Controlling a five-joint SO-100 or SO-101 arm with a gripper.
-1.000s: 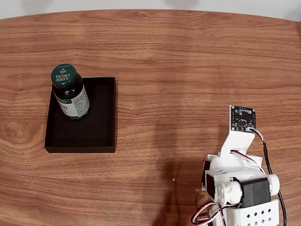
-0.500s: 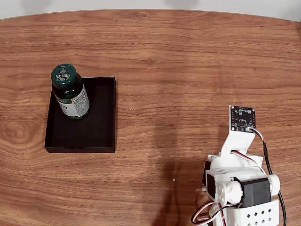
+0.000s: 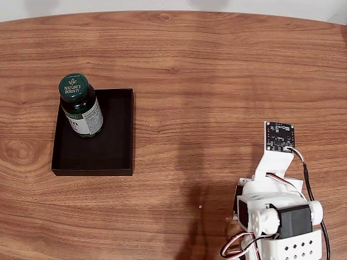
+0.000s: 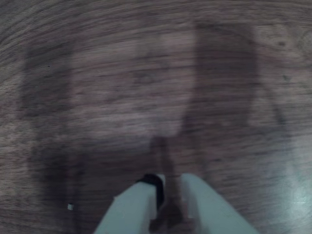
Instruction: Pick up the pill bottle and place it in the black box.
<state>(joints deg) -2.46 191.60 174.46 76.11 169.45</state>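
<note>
The dark green pill bottle with its green cap stands upright inside the black box, in the box's far left corner in the fixed view. My arm is folded at the lower right of the table, well away from the box. In the wrist view my gripper points down at bare wood close below. Its two white fingers stand almost together, shut, with nothing between them.
The wooden table stretches wide between the arm and the box. A small circuit board sits on top of the arm's white bracket. A tiny pale speck lies on the wood to the left of the arm.
</note>
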